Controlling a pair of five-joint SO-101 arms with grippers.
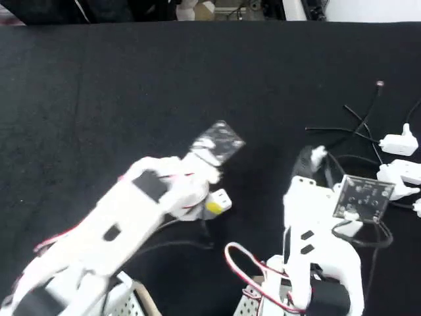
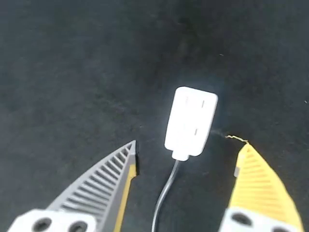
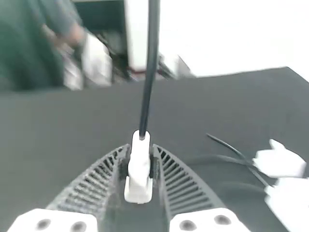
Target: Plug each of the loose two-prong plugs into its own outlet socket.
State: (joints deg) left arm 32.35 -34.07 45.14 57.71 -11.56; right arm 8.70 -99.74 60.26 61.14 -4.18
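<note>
A white outlet socket with two pairs of slots and a black cord lies flat on the black cloth. My left gripper hovers over it, open, with the grey finger on one side and the yellow finger on the other. In the high view this gripper is near the table's middle. My right gripper is shut on a white two-prong plug, whose black cord rises away from it. From above, that plug sits at the right arm's tip, right of centre.
More white plugs and sockets with tangled black cords lie at the table's right edge; two of them appear in the right wrist view. Black cloth covers the table.
</note>
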